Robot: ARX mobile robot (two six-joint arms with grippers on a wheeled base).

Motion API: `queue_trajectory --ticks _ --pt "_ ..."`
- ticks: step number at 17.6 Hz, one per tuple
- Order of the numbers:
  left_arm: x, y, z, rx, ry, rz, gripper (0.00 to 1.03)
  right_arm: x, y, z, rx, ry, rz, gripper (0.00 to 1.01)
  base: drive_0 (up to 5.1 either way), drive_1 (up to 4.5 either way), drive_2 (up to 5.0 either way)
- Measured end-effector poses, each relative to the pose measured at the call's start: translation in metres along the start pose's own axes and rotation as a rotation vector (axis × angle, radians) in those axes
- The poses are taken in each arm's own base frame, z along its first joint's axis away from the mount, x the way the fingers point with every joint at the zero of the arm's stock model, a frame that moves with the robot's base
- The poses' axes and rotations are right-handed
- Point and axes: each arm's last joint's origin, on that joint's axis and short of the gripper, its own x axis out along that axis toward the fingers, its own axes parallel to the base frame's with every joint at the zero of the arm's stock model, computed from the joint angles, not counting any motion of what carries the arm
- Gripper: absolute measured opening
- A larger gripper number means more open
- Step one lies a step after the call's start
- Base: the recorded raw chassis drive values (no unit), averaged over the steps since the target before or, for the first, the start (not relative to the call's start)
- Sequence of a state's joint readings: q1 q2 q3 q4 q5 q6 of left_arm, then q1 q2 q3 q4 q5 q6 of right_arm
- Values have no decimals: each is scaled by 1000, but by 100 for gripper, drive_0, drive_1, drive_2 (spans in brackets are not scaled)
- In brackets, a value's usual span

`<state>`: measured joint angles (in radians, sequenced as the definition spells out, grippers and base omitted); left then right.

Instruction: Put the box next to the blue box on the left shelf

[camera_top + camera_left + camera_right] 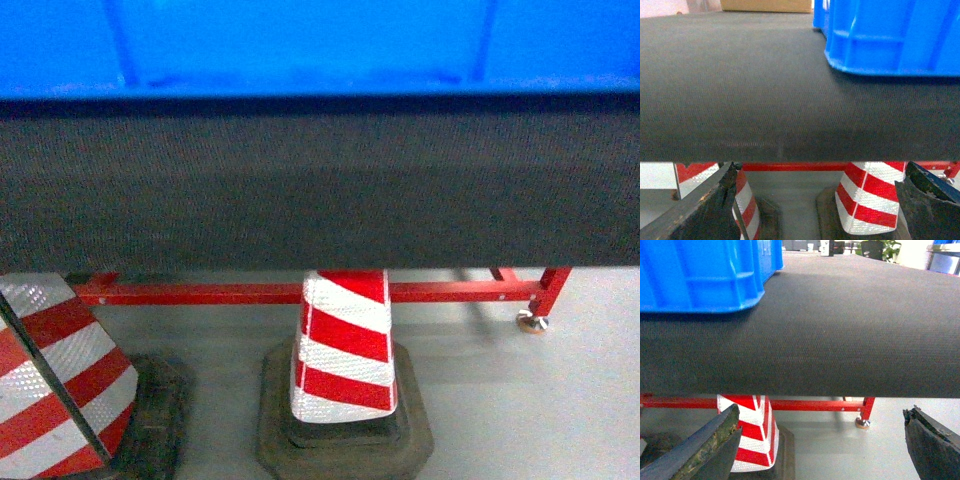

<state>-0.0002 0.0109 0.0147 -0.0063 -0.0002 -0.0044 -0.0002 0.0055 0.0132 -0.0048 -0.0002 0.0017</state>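
Plastic: bright-blue ribbed rigid crate [895, 37] on the dark mat; likely light, stiff, slippery-walled.
Hold: rim lip, both sides.
Left gripper [815, 205]: spread, empty.
Right gripper [822, 440]: spread, empty.

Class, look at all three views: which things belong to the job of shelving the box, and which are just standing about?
Part of the job:
blue box
dark shelf surface
left claw
right claw

Just standing about:
striped cones
red frame
cardboard box
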Motion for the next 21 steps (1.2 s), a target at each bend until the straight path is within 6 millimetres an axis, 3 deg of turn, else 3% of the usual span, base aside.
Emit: queue_trajectory --ticks 21 --pt "0 0 0 5 -2 0 98 0 0 0 1 1 0 98 0 0 0"
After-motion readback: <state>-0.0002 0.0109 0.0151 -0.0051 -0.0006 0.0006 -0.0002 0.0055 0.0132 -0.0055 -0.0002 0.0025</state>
